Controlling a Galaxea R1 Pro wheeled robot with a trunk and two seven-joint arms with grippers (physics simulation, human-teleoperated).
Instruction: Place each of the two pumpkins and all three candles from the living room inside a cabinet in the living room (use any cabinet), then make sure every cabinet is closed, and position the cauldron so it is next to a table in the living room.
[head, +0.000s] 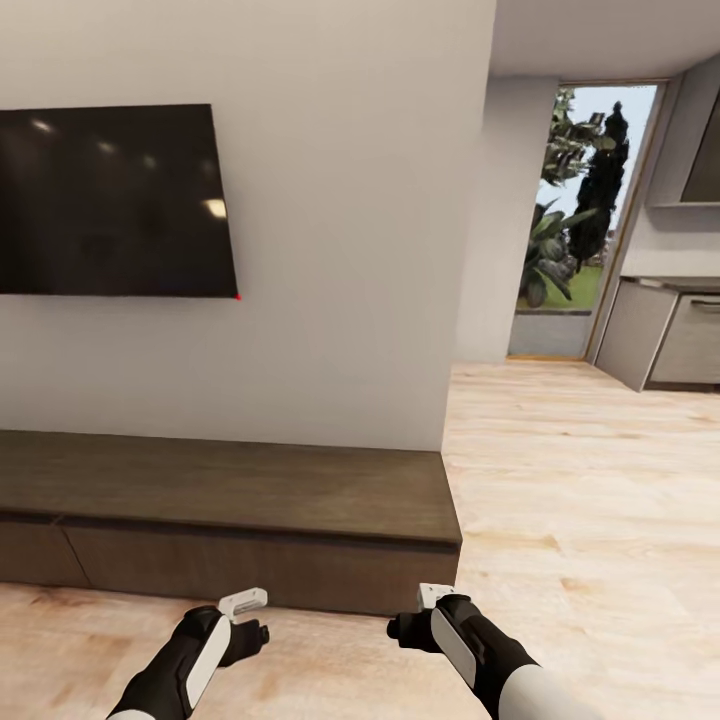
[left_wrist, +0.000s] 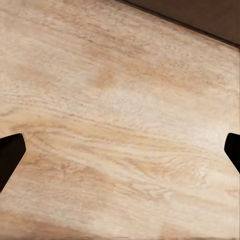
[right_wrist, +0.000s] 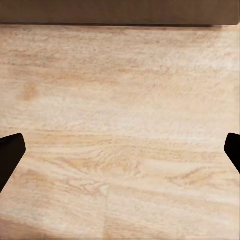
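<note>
The robot faces the cabinet (head: 230, 500), the long, low dark-brown unit against the white wall under the black television (head: 110, 200). It runs from the left edge of the head view to just past the middle, and its right end stops where the wall ends and the room opens toward a doorway (head: 580, 220) with greenery outside. Its flat fronts look shut: they sit flush with only a thin seam between two panels at the far left, so nothing of the inside can be seen, and whether it holds anything I cannot tell.

Both arms are held low and forward over the wooden floor (head: 560, 480), just in front of the cabinet's near face, probably a travelling or ready pose, since neither carries anything. The left pincer (head: 248, 622) and right pincer (head: 412, 626) point down at the boards. In each wrist view the two dark fingertips (left_wrist: 10, 155) (right_wrist: 11, 152) sit at opposite edges with bare planks between them, so both are spread wide apart and empty; the cabinet's dark base shows at the far edge of both views.

The top of the unit is bare. Standing this close and square to the fronts suits pulling one open, though the handleless faces may offer little to hook onto.
</note>
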